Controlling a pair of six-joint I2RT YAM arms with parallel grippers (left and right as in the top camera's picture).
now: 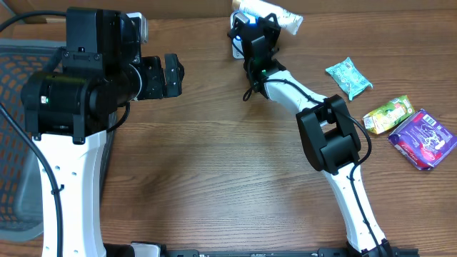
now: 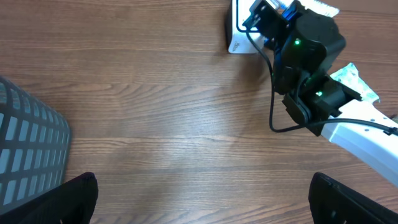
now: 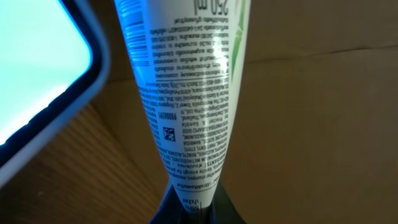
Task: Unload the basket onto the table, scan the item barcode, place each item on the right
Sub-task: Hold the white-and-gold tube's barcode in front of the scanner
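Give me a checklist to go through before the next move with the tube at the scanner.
1. Right hand shut on the tube: ok, gripping its crimped end.
2. Tube close to the scanner: ok, just beside its lit face.
3. Barcode turned to the scanner: cannot tell; it sits at the tube's edge, partly out of frame.
4. Left hand open and away from the tube: ok.
5. Packets clear of the scanner: ok, they lie off to the right.

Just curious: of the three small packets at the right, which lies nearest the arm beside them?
The teal packet, farthest left; the yellow-green packet and purple packet lie farther out.
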